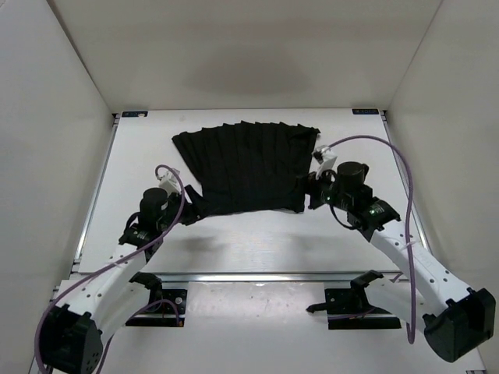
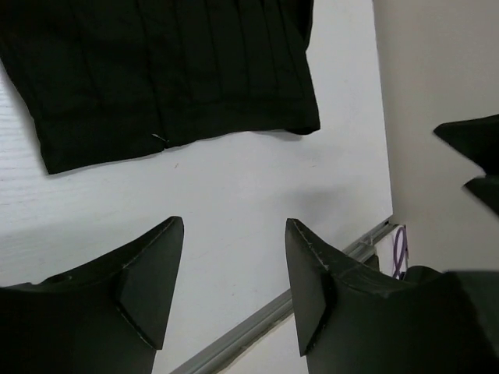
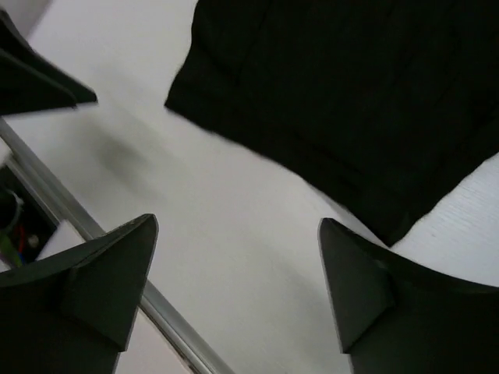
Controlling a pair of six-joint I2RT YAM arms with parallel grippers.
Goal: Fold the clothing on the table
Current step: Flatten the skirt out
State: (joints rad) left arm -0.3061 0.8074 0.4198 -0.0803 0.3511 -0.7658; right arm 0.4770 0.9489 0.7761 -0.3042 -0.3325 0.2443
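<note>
Within white walls (image 1: 54, 93), white table (image 1: 234, 241)

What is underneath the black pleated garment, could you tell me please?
The clothing lies flat on the white table, which shows around its edges. Anything beneath the fabric, including a folded-under layer, is covered and cannot be seen.

In the left wrist view the clothing (image 2: 171, 78) runs off the top and left edges; only its near hem and two corners show. The right wrist view is smeared, and there the top and right edges cut the clothing. From above, the left gripper (image 1: 189, 205) and right gripper (image 1: 312, 189) blend into the black cloth, their fingertips too small to make out.
</note>
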